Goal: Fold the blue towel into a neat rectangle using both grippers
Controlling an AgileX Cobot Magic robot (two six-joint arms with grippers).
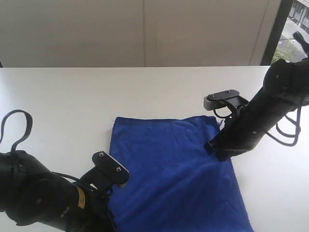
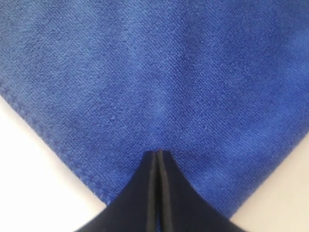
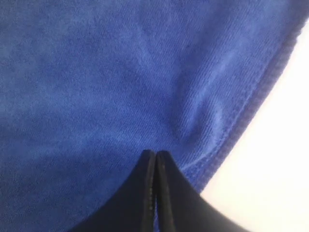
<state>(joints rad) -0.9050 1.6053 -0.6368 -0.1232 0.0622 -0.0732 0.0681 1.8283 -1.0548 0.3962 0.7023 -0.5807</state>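
Note:
The blue towel (image 1: 169,169) lies flat on the white table, slightly wrinkled; its white label does not show. My right gripper (image 1: 213,147) sits low on the towel's right edge, below the far right corner. In the right wrist view the right gripper (image 3: 155,152) is shut, with creases in the towel (image 3: 120,87) running to its tips beside the hem. My left gripper (image 2: 158,152) is shut over a corner of the towel (image 2: 159,72), a sliver of blue showing between the fingers. In the exterior view the left arm's wrist mount (image 1: 111,169) hides the left jaws at the towel's near left edge.
The white table (image 1: 58,96) runs back to a pale wall. A window strip (image 1: 294,29) stands at the far right. Loose black cables (image 1: 17,125) loop by the left arm and behind the right arm (image 1: 289,130).

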